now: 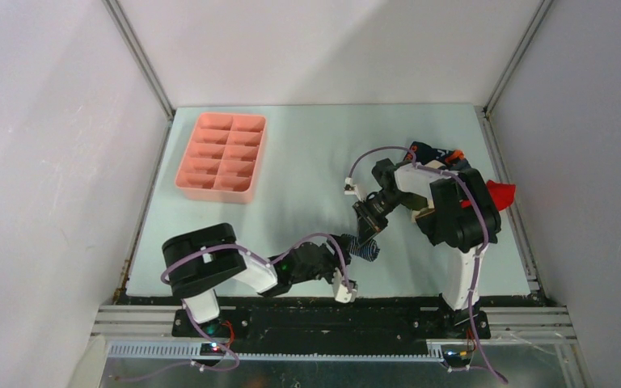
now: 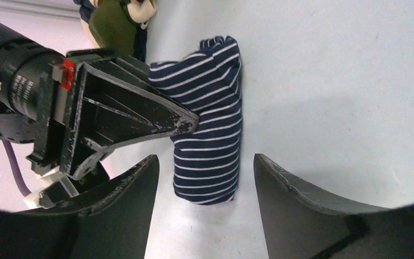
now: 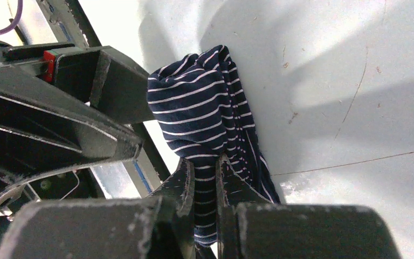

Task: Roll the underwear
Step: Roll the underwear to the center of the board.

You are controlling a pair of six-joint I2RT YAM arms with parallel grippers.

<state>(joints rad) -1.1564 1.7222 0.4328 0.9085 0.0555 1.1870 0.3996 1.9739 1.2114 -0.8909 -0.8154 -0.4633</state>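
Navy underwear (image 3: 194, 102) in right end effector (image 3: 206, 162)

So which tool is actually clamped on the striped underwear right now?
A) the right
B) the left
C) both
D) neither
A: the right tool is shut on the striped underwear, while the left tool stands open.
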